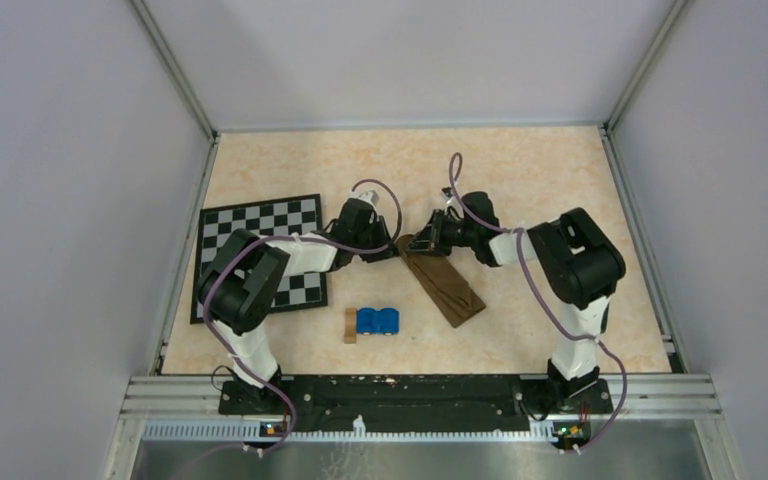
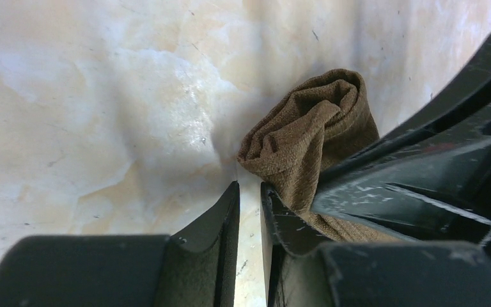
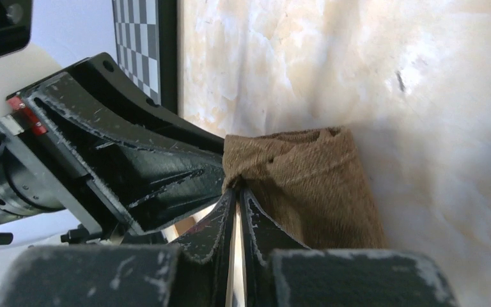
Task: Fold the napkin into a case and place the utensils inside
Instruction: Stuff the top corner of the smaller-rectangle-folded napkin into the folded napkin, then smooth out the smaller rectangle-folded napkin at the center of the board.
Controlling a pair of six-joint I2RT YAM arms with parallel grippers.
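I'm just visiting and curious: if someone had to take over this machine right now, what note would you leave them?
Left gripper: narrowly open, empty, beside the far end of the case.
Right gripper: nearly shut, apparently pinching that end's corner.
The case: folded brown strip, lying diagonally mid-table.
Done: folding looks largely finished.
To do: let go, then put utensils inside; none can be made out in view.

Case [image 1: 447, 285] far end hidden under right gripper [image 1: 419, 243]; blue item [image 1: 377, 321] indistinct.
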